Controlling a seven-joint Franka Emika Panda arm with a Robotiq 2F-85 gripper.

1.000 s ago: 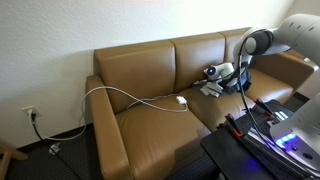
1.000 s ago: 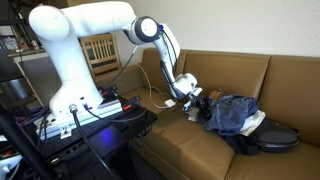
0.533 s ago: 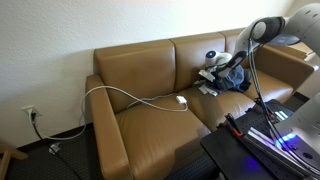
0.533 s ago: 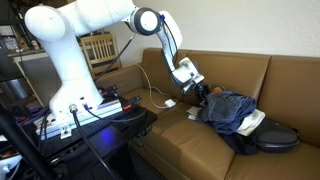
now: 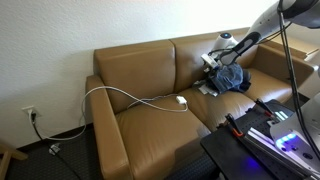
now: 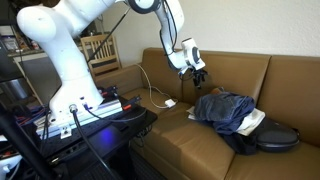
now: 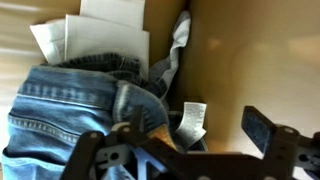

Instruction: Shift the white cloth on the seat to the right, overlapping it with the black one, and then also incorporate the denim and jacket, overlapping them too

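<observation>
Denim jeans (image 6: 225, 108) lie heaped over a white cloth (image 6: 256, 120) and a black garment (image 6: 268, 138) on the brown sofa (image 6: 295, 85) seat. The gripper (image 6: 200, 72) hangs above the heap's edge. Its fingers are spread wide and hold nothing.

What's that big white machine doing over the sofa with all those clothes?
A robot arm is stacking clothes on the brown sofa. Its gripper hovers open and empty above the heap, touching nothing. The denim lies on top, with a black garment under it. In the wrist view, something white shows next to the denim. A white cable trails across the other seat.
</observation>
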